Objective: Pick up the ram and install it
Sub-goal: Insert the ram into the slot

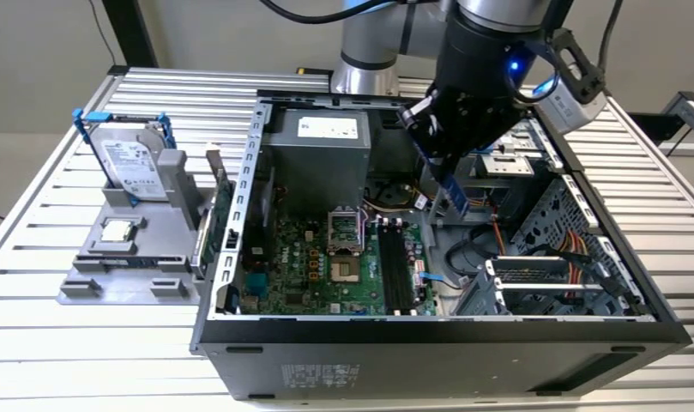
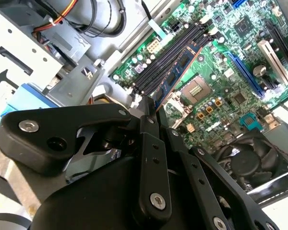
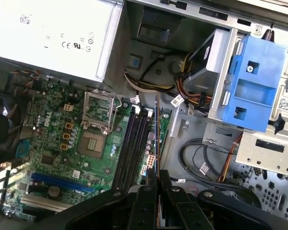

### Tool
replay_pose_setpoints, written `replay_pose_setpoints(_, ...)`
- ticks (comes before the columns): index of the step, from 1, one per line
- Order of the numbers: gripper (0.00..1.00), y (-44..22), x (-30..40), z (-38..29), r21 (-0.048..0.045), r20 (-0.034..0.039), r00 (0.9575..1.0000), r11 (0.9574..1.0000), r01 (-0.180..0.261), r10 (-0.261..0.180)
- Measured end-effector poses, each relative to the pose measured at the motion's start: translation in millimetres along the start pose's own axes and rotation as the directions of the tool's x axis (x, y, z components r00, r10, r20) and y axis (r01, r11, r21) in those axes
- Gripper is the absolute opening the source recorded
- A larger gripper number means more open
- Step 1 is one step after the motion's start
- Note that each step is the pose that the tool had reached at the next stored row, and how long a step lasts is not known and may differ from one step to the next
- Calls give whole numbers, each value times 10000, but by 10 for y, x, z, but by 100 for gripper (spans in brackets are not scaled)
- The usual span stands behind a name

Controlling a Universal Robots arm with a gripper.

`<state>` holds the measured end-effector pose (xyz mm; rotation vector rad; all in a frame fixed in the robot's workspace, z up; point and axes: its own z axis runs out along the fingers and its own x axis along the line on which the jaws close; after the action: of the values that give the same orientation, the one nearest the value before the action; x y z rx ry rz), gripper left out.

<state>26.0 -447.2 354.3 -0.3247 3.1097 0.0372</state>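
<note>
While clamped on the ram (image 1: 453, 193) near its middle, holds it on edge and tilted in the air inside the open computer case (image 1: 253, 172), above the motherboard (image 1: 306, 266) edge nearest the drive bays (image 1: 552, 283). Shows the gripper (image 1: 436, 159) with fingers closed flat against the stick's two faces, touching nothing else. Hangs clear of the memory slots (image 1: 395, 266), roughly in line with them in both wrist views, not seated. Looks light, thin and stiff, probably quick to crack if twisted, with chips and contact edge likely delicate. Suits a hold on the flat faces near the middle, well away from the contact edge.
</note>
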Motion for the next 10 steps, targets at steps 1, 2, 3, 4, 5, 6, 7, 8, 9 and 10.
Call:
replay_pose_setpoints(1, 0, 0, 0, 2, 2, 2, 10000, 10000, -80, 80)
replay_pose_setpoints(2, 0, 0, 0, 4, 3, 3, 9999, 9999, -169, 169)
replay_pose_setpoints(3, 0, 0, 0, 6, 5, 5, 9997, 9997, -253, 253)
replay_pose_setpoints(4, 0, 0, 0, 9, 6, 7, 9995, 9995, -330, 330)
replay_pose_setpoints(5, 0, 0, 0, 11, 7, 9, 9992, 9992, -399, 399)
replay_pose_setpoints(6, 0, 0, 0, 14, 8, 11, 9989, 9989, -469, 469)
replay_pose_setpoints(7, 0, 0, 0, 16, 9, 12, 9986, 9986, -536, 536)
replay_pose_setpoints(8, 0, -1, 1, 18, 11, 14, 9982, 9982, -606, 606)
replay_pose_setpoints(9, 0, -1, 0, 20, 12, 14, 9978, 9978, -660, 660)
replay_pose_setpoints(10, 0, -1, 1, 22, 13, 15, 9976, 9976, -695, 695)
